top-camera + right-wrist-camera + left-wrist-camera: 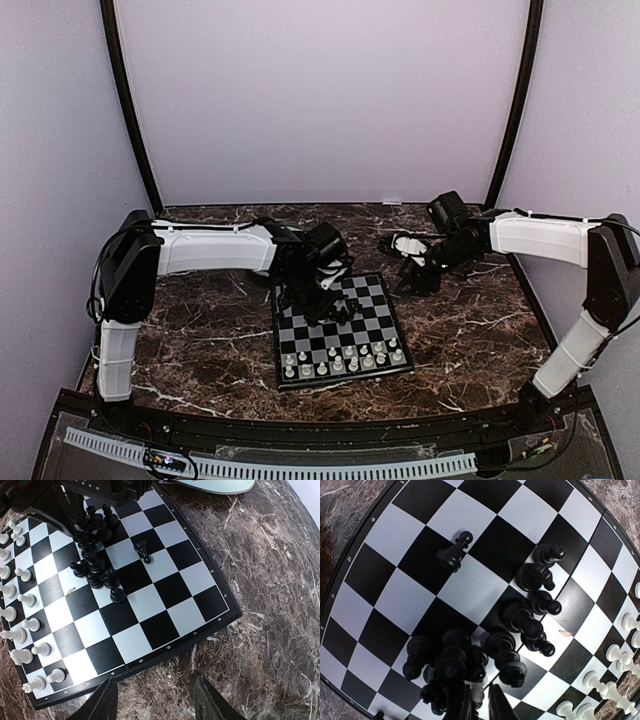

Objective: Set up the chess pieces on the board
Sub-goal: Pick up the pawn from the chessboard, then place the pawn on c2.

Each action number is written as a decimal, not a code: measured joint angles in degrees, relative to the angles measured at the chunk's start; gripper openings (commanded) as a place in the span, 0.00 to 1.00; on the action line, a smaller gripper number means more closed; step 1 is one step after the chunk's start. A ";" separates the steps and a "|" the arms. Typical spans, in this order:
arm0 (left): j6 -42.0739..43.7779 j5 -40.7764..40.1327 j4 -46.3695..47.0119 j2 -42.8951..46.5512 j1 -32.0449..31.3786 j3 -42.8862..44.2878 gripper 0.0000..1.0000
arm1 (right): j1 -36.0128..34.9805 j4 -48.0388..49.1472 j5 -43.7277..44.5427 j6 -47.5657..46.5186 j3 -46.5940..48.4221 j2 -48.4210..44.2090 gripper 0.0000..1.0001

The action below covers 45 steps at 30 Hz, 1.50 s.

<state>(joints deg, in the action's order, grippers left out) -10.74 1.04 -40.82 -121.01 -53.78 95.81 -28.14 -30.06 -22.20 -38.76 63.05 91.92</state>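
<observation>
The board [372, 300] lies flat near the middle of the tabletop [200, 340], a little closer to the near edge than to the far one and turned slightly askew to it.

The white pieces [340, 358] stand in two rows along the side of the board that faces the near edge. The black pieces [520, 620] are not in rows. They are bunched in a tight cluster on the half of the board toward the far edge, many touching or overlapping from the wrist view. One black pawn [142, 550] stands apart from them on a square toward the far edge. A small pale fleck [565, 632] lies on a square between the cluster and the white rows.

The left gripper [479, 700] hangs low over the black cluster, with its fingers only a narrow gap apart. Dark pieces crowd against them, and I cannot tell whether one is clamped.

The right gripper [157, 700] is held above bare tabletop just off the board's corner nearest the far right corner of the tabletop. It is about half open with nothing between its fingers. A pale green plate [215, 484] sits just beyond the far side of the board, toward its left corner.
</observation>
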 measured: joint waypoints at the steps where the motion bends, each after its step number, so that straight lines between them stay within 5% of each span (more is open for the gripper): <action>1: 0.02 -0.02 -0.04 -0.02 0.00 0.07 0.10 | 0.00 0.00 0.00 0.00 0.00 0.02 0.54; 16: 0.04 0.02 -2.54 0.07 -0.50 2.16 0.06 | -0.02 -0.02 0.00 0.00 0.00 0.02 0.54; 29: 1.40 3.65 -0.17 14.29 -2.99 -12.85 0.06 | -0.37 -0.17 0.07 0.00 0.00 0.02 0.54; 45: 2.71 9.03 3.06 12.04 -6.32 -15.17 0.06 | -0.76 -0.33 0.44 0.00 0.00 0.13 0.55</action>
<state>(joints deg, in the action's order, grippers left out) -8.03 10.07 -37.76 -108.97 -60.10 80.64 -28.91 -30.39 -21.76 -38.76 63.05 92.05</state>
